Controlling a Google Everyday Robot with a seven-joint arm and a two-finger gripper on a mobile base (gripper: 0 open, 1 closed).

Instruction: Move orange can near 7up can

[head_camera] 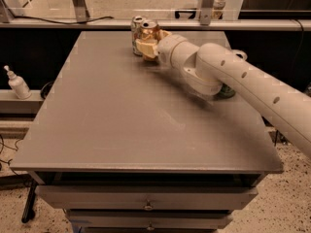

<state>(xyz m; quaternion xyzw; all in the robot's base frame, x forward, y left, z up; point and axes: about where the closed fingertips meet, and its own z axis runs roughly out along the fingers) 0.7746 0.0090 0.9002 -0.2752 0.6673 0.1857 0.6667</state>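
The orange can (pixel 150 31), orange-gold with a silver top, stands at the far edge of the grey table (pixel 121 120), just left of its middle. The 7up can (pixel 136 29), white-silver, stands right behind and to the left of it, almost touching. My gripper (pixel 151 43) reaches in from the right and its tan fingers (pixel 145 47) are opening around the lower part of the orange can. The bottom of the orange can is hidden by the fingers.
A green can (pixel 226 91) is mostly hidden behind my arm's elbow (pixel 204 74) at the table's right side. A white pump bottle (pixel 17 84) stands on a lower shelf to the left. A rail runs along behind the table.
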